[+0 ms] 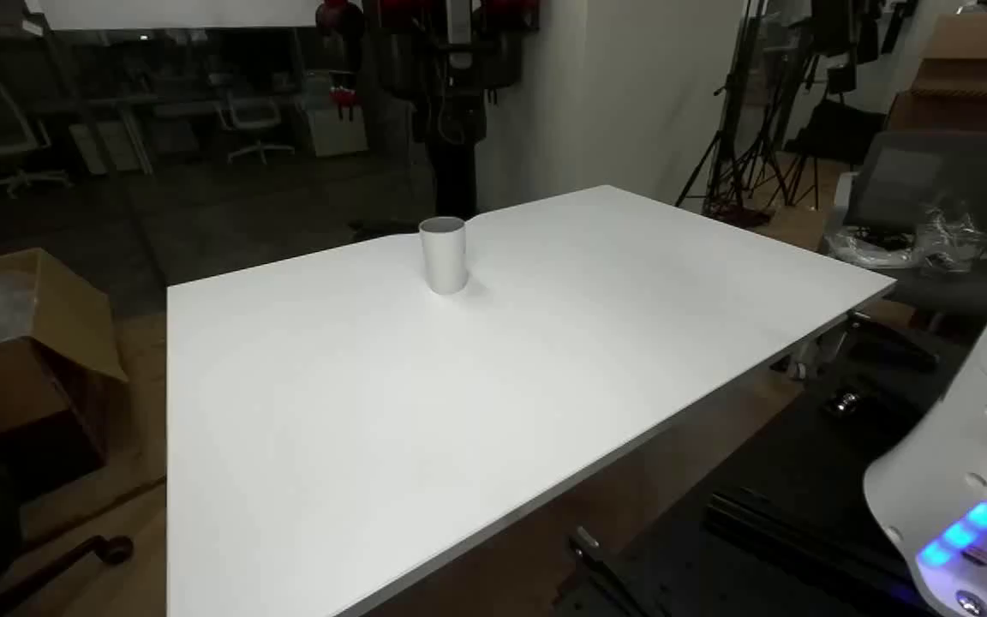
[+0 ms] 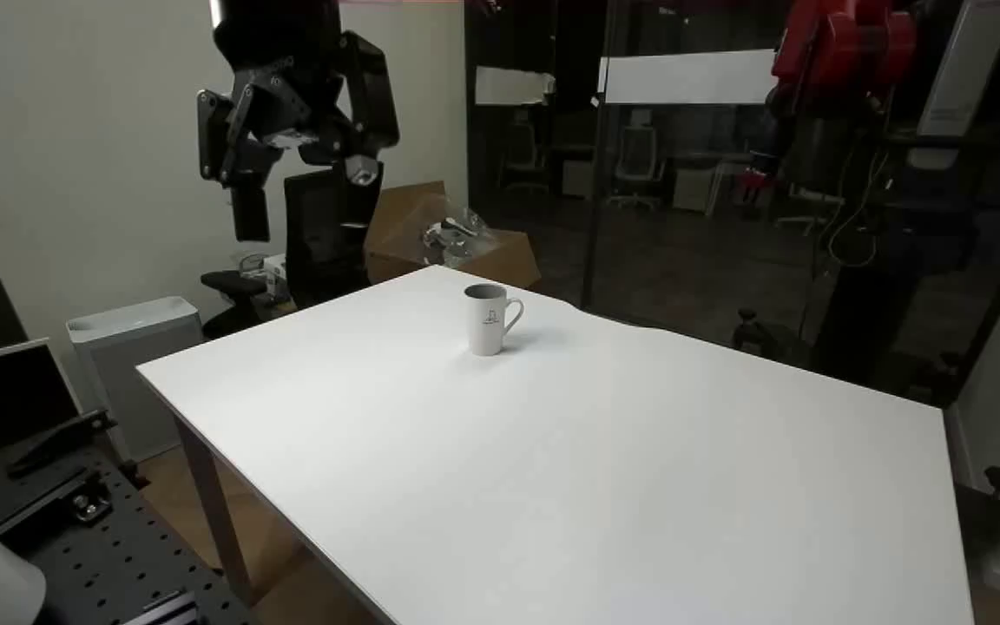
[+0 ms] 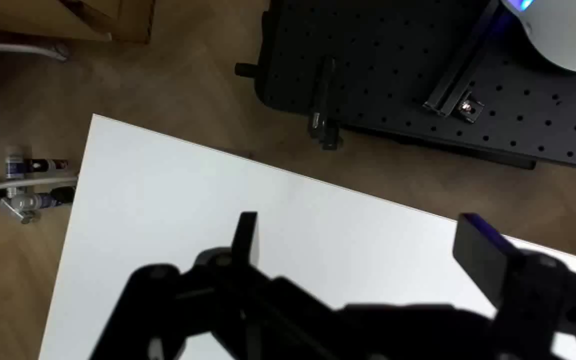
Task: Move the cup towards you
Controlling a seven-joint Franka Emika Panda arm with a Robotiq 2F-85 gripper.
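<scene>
The cup (image 1: 445, 261) stands upright on the white table (image 1: 356, 403) near its far edge. In an exterior view the cup (image 2: 484, 328) shows a handle on its right side, a small dark print and a grey inside. My gripper (image 2: 309, 204) is high above the table, well apart from the cup, at upper left in that view. In the wrist view my gripper (image 3: 360, 240) has its two fingers wide apart, with only the table (image 3: 158, 200) seen between and below them. The cup is out of the wrist view.
A black perforated platform (image 3: 383, 75) with clamps and rails carries the white robot base (image 1: 965, 480), across a floor gap from the table. Cardboard boxes (image 1: 74, 317), a chair (image 1: 939, 188) and a red and black robot (image 2: 847, 52) stand around the table.
</scene>
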